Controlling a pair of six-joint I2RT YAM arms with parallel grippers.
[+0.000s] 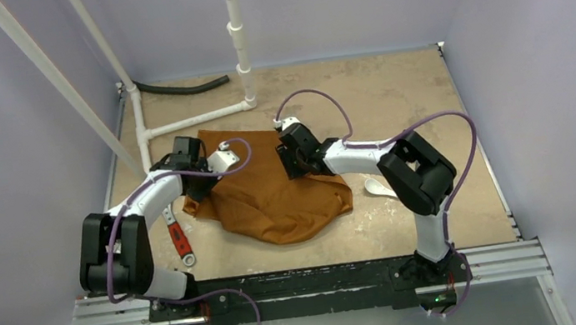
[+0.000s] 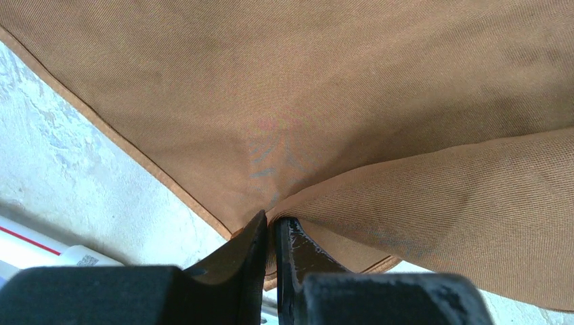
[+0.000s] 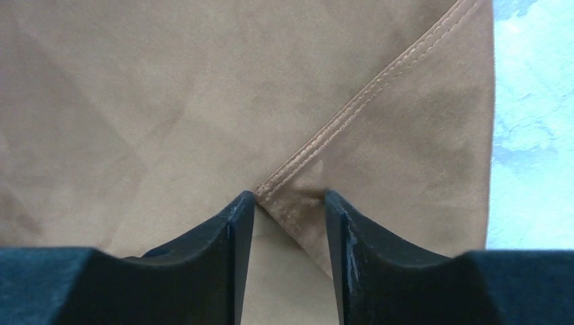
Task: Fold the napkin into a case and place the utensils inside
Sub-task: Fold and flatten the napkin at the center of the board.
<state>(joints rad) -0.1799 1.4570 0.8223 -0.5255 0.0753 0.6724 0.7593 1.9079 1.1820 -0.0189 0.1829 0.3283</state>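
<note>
Left end effector (image 2: 271, 227): jaws together, clamped on a raised fold at the left edge of the napkin (image 1: 272, 194). The napkin lies rumpled in the middle of the table (image 1: 393, 90), between the two arms. It is not yet a case.

Right end effector (image 3: 290, 203): jaws apart, straddling the tip of a stitched hem (image 3: 352, 115) that lies flat directly beneath them.

Judgement: the right arm is nearer that corner and is set to pinch it.

White spoon (image 1: 376, 189) lies just right of the cloth, beside the right arm.
</note>
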